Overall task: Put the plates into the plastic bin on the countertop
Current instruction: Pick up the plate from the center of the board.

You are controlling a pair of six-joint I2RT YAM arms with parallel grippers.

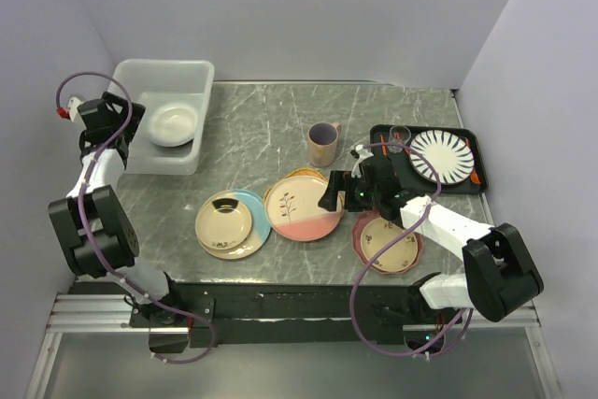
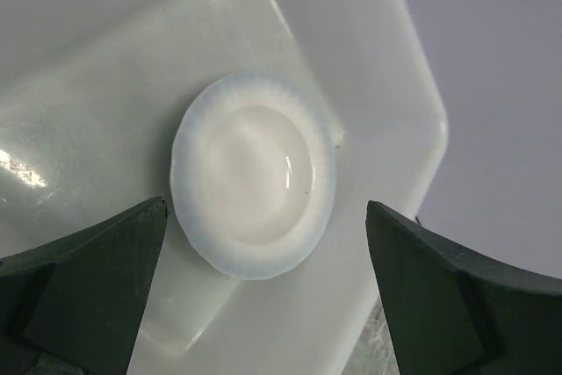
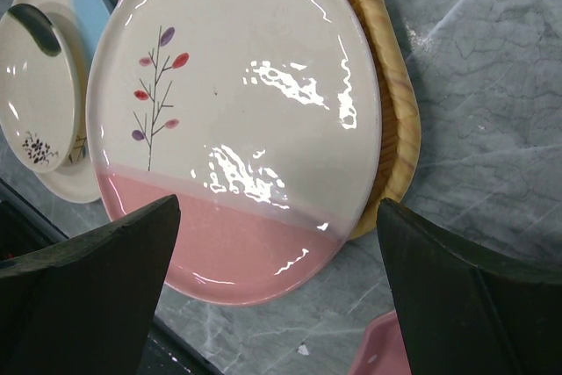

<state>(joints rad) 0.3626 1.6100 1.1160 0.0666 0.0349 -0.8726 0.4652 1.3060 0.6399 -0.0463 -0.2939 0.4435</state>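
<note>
Plates crowd the near edge of the grey-green marbled countertop (image 1: 280, 128): a pink scalloped plate (image 1: 386, 242) partly under the right arm, a cream-and-pink twig-painted plate (image 3: 237, 103) hiding most of a yellow-rimmed plate (image 3: 391, 85), and a cream-and-blue stack (image 1: 232, 223). The right gripper (image 3: 279, 208) hangs above them, jaws apart, empty. A mug and a black tray stand beyond. Far left, the left gripper (image 2: 265, 210) gapes empty over a white ribbed plate (image 2: 255, 186) inside the translucent plastic bin (image 1: 163, 72).

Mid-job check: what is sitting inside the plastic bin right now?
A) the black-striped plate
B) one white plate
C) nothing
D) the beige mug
B: the top view shows a single white plate lying on the floor of the plastic bin, and the left wrist view shows that plate alone there.
</note>
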